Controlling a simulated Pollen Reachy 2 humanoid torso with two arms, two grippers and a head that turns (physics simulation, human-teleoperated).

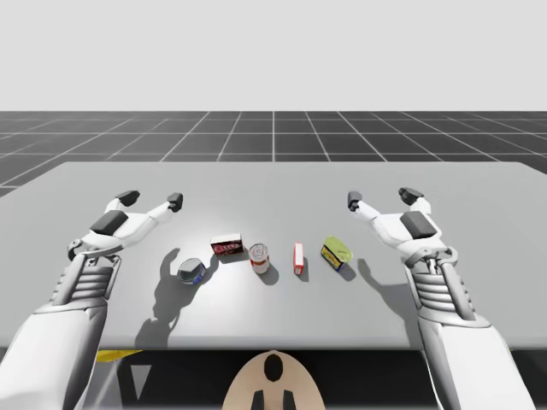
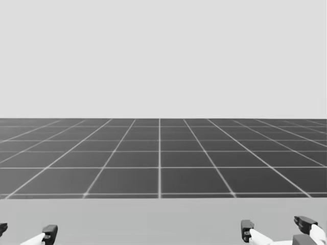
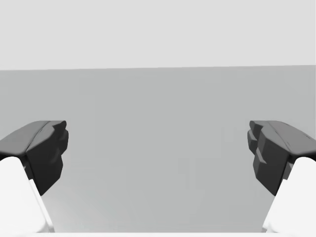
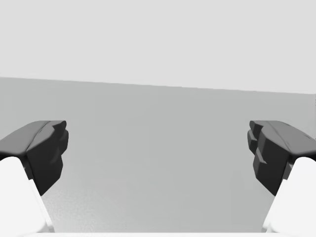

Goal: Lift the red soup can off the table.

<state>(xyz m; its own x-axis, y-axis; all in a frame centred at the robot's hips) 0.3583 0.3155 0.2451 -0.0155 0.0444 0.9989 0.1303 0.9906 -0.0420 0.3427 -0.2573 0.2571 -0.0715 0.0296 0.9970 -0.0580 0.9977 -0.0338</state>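
Left pincer [image 1: 151, 200]: spread wide, holding nothing, hovering over bare surface [image 1: 273, 184].
Right pincer [image 1: 382, 198]: equally wide open and empty, well apart from the left one.
Red soup can [image 1: 259, 257]: upright on the surface, between the two pincers and back toward my body from both. It looks a little nearer the left one, and nothing grips it.
Beside the can: a red box [image 1: 226, 247] is just beside it on the left pincer's side, and a slim red-and-white box [image 1: 298, 257] is near on the right pincer's side. A blue can [image 1: 191, 271] lies further toward the left pincer, a yellow can [image 1: 337, 252] further toward the right.
Progress: by my reading nothing is begun, and the approach is not yet made.
Risk, wrong pick: three reddish things sit close together, so a hasty reach could close on a box instead of the can.
Risk, knocking: the gaps beside the can look tight, and a wide-open finger coming down could shove the red box or tip the can over.
Risk, aim: both pincers point away from the can, so either arm must draw back and turn, and a poor line would clip a neighbour.
Risk, slip: the can's wall is round and likely smooth, so an off-centre or shallow squeeze could let it twist out on the lift.
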